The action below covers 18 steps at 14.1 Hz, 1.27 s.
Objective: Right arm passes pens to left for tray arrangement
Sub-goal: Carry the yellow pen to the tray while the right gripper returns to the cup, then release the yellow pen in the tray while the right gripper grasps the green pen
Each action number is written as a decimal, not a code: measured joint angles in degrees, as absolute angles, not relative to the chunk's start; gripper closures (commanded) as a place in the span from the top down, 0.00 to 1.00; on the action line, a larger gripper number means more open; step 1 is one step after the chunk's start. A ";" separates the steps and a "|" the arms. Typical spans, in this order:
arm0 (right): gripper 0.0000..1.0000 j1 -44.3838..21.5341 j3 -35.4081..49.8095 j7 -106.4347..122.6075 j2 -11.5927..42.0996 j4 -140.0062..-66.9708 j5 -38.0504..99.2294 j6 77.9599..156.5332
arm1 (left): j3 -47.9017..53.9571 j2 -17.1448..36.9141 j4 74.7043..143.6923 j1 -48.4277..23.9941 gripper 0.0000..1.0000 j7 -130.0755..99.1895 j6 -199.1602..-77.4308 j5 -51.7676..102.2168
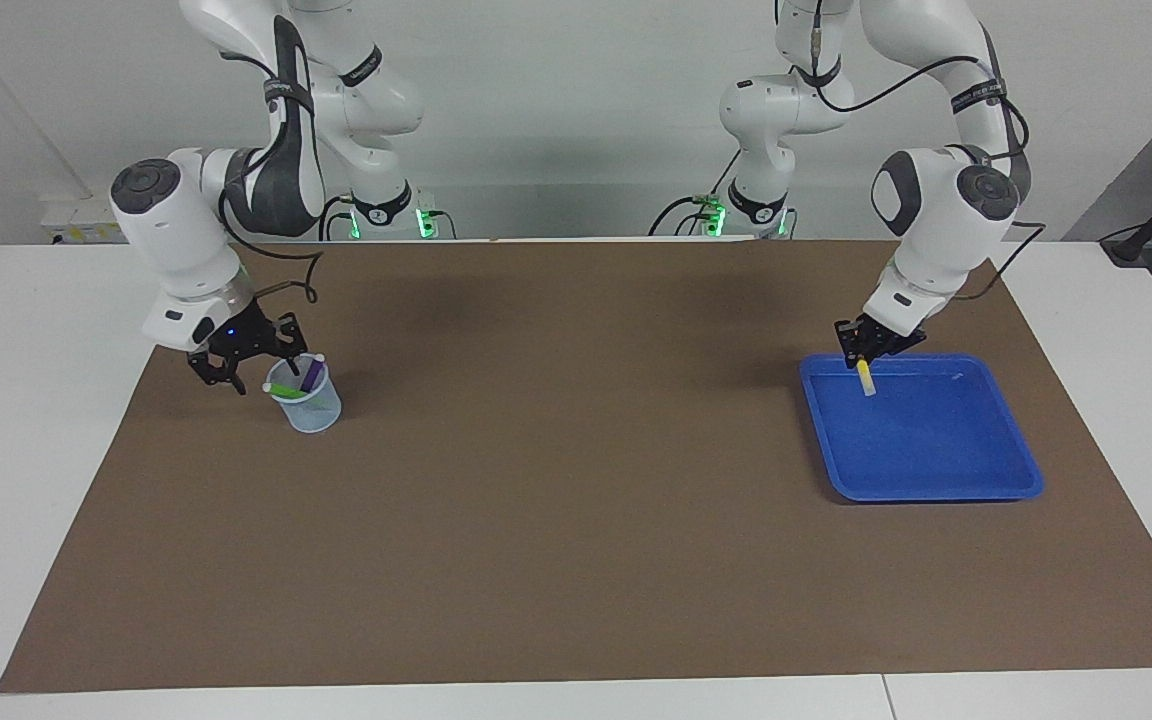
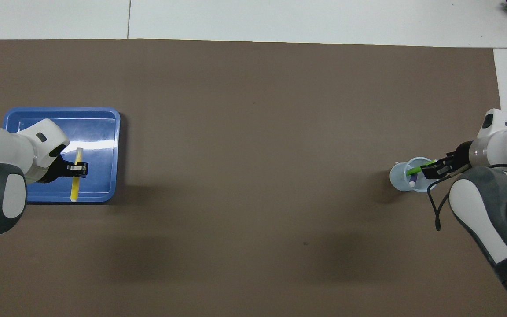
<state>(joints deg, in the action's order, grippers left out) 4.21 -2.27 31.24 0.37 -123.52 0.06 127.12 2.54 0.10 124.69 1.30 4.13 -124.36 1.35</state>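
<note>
From my console, nearest the robots sits the right tool (image 1: 241,362), low at the cup (image 1: 306,405) toward the right arm's end of the worktop (image 1: 36,450). Its tip is at the cup's rim, on the side nearer the robots; from above it covers part of the rim (image 2: 438,168). Its fingers stand open, and I cannot tell whether it touches a pen.

The cup stands upright on the brown mat (image 1: 576,500). Two pens lean in it: the green pen (image 1: 286,390) lying slantwise across the mouth, and the purple pen (image 1: 311,375) steeper beside it. From above the green pen (image 2: 418,168) points toward the right tool.

Toward the left arm's end, the left tool (image 1: 868,352) is clamped on the yellow pen (image 1: 866,378), over the part of the tray (image 1: 936,485) nearest the robots. The pen is held about level, well above the tray floor. From above, the yellow pen (image 2: 76,175) lies crosswise over the tray (image 2: 104,123), held near its middle by the left tool (image 2: 77,168).

The tray lies flat on the mat.
</note>
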 measured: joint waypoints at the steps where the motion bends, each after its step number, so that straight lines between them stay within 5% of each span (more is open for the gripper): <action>1: 0.68 4.21 -2.26 31.08 0.51 -123.52 0.06 127.18 | 2.53 1.09 124.63 1.38 0.00 4.13 -125.73 1.27; 12: 0.67 4.21 -2.24 28.23 1.43 -123.54 0.06 127.18 | 2.56 10.51 124.87 2.64 0.00 4.18 -136.22 1.20; 15: 0.54 4.21 -2.22 28.18 1.45 -123.54 0.06 127.18 | 2.57 11.14 124.96 2.64 0.00 4.20 -137.07 1.20; 18: 0.44 4.20 -2.18 28.11 1.45 -123.54 0.06 127.18 | 2.57 11.19 124.99 2.67 0.53 4.25 -137.58 1.20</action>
